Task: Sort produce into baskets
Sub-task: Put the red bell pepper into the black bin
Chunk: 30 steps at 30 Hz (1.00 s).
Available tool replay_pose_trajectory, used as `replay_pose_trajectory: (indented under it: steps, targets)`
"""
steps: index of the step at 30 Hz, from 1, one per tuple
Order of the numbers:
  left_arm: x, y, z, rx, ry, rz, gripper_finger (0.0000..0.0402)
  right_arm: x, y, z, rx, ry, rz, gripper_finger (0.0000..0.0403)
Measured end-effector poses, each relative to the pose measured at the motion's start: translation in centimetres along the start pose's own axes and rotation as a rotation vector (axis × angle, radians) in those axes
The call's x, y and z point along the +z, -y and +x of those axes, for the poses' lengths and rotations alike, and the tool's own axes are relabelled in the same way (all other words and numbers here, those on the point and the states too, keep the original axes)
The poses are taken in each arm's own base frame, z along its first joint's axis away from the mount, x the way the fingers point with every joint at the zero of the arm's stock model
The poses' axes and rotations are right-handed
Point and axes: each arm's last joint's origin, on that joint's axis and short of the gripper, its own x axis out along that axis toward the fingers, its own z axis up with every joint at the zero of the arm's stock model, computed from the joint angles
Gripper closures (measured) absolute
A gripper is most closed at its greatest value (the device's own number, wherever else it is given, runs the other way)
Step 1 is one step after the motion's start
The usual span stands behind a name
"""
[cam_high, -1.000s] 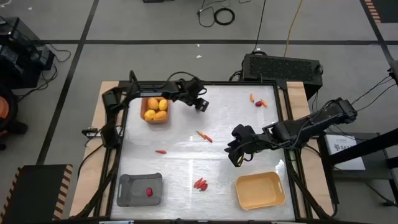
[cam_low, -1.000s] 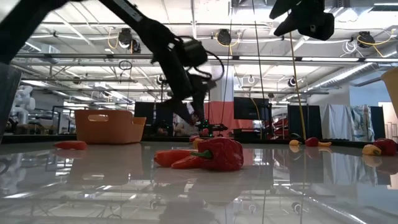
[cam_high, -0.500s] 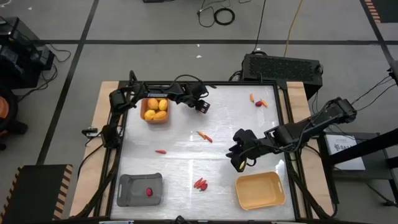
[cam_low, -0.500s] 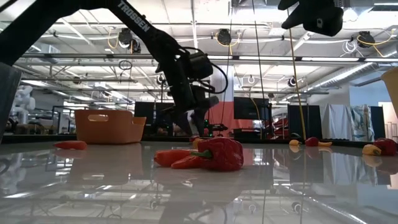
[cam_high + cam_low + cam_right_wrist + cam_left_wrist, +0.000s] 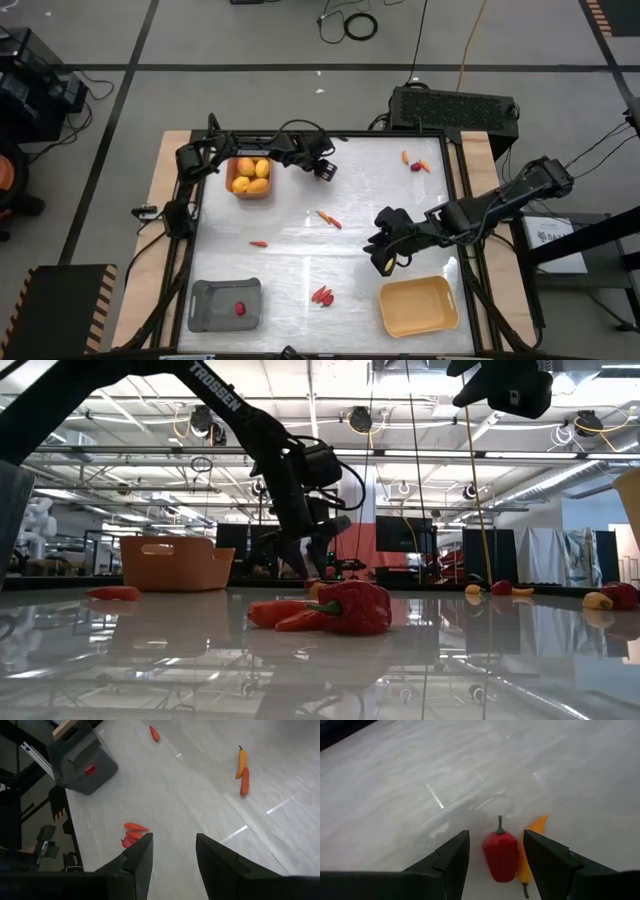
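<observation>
Low in the high view, the grey basket (image 5: 225, 304) holds one red piece at lower left of the bench (image 5: 300, 260), and the yellow basket (image 5: 418, 306) sits at lower right. Between them lies a cluster of red and orange pieces (image 5: 321, 295). The right gripper (image 5: 385, 245), jaws parted and holding nothing, hangs right of centre. Farther up, the left gripper (image 5: 322, 165), jaws parted and holding nothing, hovers beside the orange-brown basket (image 5: 249, 190) of yellow-orange fruits (image 5: 251, 176).

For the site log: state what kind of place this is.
Likely a robotics lab or workshop hall: exposed ceiling trusses and pipes in the low view, loose cables on a taped concrete floor, and a white work table carrying two arms.
</observation>
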Motion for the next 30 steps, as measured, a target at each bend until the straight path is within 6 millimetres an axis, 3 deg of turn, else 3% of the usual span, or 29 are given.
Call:
replay_pose_trajectory:
  steps: [5, 20, 30]
  targets:
    - [-0.5, -0.1, 0.9, 0.020, -0.025, 0.004, 0.0208, 0.0, 0.0, 0.0, 0.000, 0.000, 0.018, 0.0262]
    - [-0.9, 0.5, 0.8, 0.030, -0.023, 0.015, 0.0210, -1.1, -0.7, -0.4, 0.026, -0.021, 0.001, 0.0262]
    - [-0.9, 0.5, 0.8, 0.041, -0.029, 0.018, 0.0292, -1.2, -0.8, -0.4, 0.027, -0.023, 0.015, 0.0262]
